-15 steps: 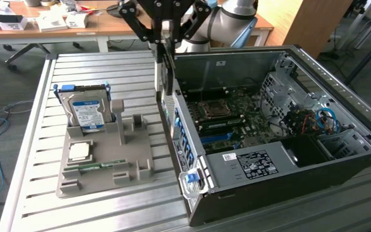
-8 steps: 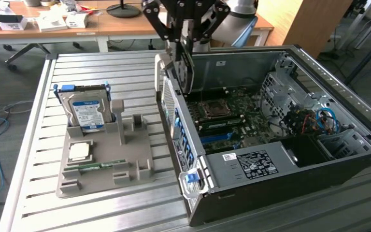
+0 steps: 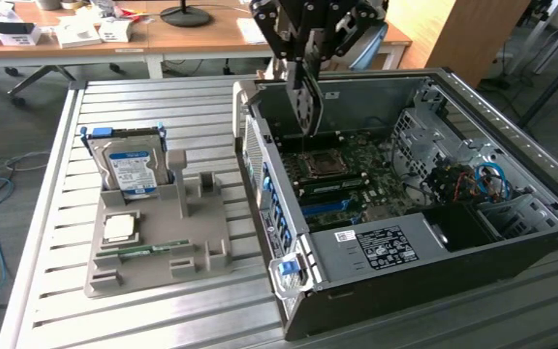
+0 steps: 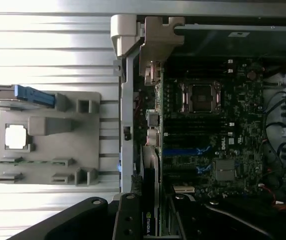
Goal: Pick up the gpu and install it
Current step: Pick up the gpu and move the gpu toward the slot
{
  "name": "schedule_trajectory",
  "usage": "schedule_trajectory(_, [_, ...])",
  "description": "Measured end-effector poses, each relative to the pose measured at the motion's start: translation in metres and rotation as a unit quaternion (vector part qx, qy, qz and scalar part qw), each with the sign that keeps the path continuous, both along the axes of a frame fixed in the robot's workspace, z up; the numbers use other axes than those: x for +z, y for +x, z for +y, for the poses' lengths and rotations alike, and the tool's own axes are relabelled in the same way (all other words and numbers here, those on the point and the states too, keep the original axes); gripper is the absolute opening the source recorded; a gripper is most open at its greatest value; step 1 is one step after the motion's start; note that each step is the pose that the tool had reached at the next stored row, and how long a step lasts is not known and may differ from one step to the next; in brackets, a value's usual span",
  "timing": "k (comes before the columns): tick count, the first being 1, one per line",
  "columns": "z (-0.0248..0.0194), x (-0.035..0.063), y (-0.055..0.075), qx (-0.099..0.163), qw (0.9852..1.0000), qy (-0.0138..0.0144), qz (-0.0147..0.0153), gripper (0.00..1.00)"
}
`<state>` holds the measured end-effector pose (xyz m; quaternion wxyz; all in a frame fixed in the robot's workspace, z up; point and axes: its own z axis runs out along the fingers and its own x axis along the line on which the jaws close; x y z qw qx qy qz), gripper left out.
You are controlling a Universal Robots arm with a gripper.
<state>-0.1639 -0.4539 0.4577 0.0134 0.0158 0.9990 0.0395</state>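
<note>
The gpu (image 3: 304, 98) hangs edge-down as a thin dark card from my gripper (image 3: 310, 45), which is shut on its top edge. It hovers above the open computer case (image 3: 395, 251), over the motherboard (image 3: 347, 171) near the CPU socket, and is not touching the board. In the wrist view the gpu (image 4: 150, 192) runs edge-on from my gripper (image 4: 152, 222), with an NVIDIA label on it, alongside the case's rear wall. Blue expansion slots (image 4: 185, 150) lie on the motherboard (image 4: 218, 125) beside the card.
A grey holder (image 3: 158, 233) stands on the slatted metal table (image 3: 163, 109) at the exterior view's left. It carries a silver hard drive (image 3: 128, 163), a CPU chip (image 3: 119, 227) and a green memory stick (image 3: 148, 249). Cables (image 3: 487, 178) and drive cages fill the case's right side.
</note>
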Motion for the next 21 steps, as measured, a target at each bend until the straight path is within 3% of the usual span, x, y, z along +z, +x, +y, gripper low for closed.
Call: schedule_trajectory(21, [0.0000, 0.0000, 0.094, 0.001, 0.9999, 0.0120, 0.0000, 0.26])
